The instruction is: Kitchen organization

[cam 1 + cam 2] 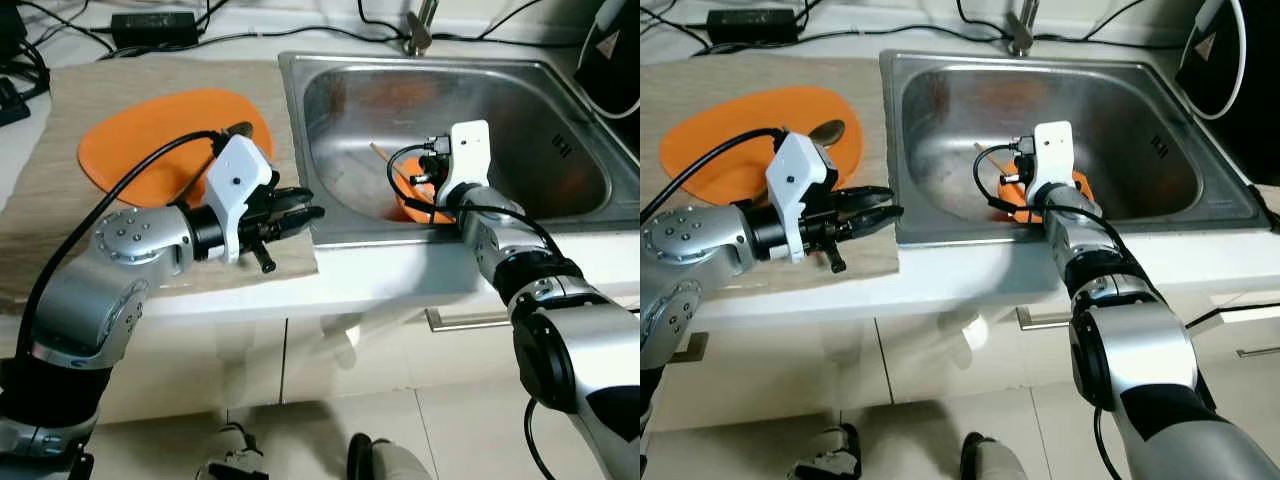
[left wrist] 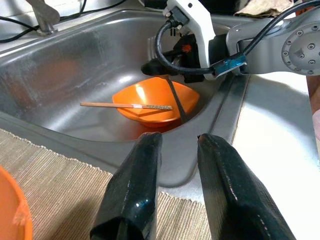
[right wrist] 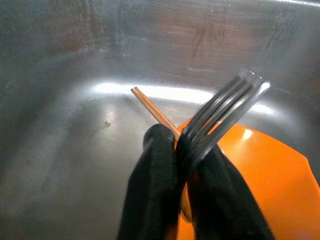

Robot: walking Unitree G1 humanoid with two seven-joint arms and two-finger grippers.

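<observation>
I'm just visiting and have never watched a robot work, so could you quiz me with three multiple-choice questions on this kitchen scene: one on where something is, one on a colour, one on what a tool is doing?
1. Where is the orange bowl?
A. On the woven mat
B. Inside the steel sink
C. On the floor

2. What colour is the plate on the woven mat?
A. Blue
B. White
C. Orange

3. What is the right tool doing?
A. Gripping a metal fork
B. Hanging open with nothing in it
C. Holding a cup

Answers:
1 B: the bowl sits on the sink's bottom, with chopsticks laid across it.
2 C: the plate is plainly orange, like the bowl.
3 A: the right wrist view shows the black fingers closed on the fork, tines sticking out above the bowl. The left tool hovers open over the sink's edge.
</observation>
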